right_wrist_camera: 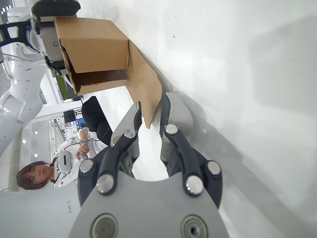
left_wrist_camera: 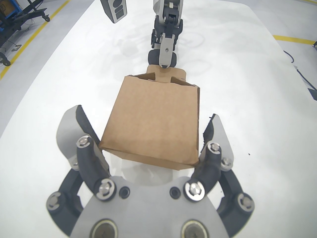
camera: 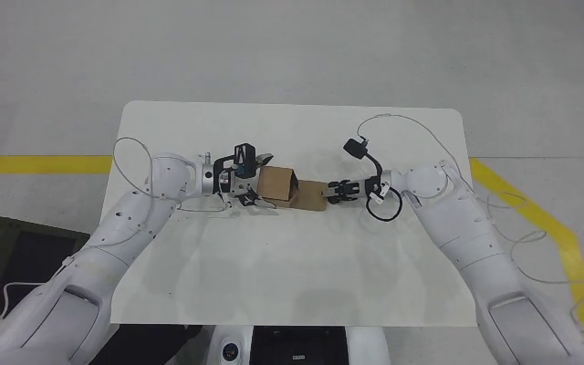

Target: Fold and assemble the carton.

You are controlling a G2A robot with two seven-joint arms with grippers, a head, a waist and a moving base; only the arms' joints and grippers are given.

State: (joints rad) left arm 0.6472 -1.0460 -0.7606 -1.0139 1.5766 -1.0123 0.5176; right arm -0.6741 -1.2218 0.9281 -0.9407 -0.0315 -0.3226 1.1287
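A brown carton (camera: 276, 185) is held above the middle of the white table (camera: 292, 265), partly formed into an open-ended sleeve. In the left wrist view my left gripper (left_wrist_camera: 147, 112) spans the carton (left_wrist_camera: 153, 122) at its near end, both pads at its sides, with the carton clear of the table. A flat flap (right_wrist_camera: 143, 85) sticks out of the far end. My right gripper (right_wrist_camera: 151, 100) straddles the flap's tip, one finger over it and one under, with a slim gap left at the upper pad. From the left wrist view the right gripper (left_wrist_camera: 164, 63) meets the flap's edge.
Bare table lies below the carton. Cables loop beside both forearms (camera: 383, 205). A person sits beyond the table (right_wrist_camera: 62, 159), away from the carton.
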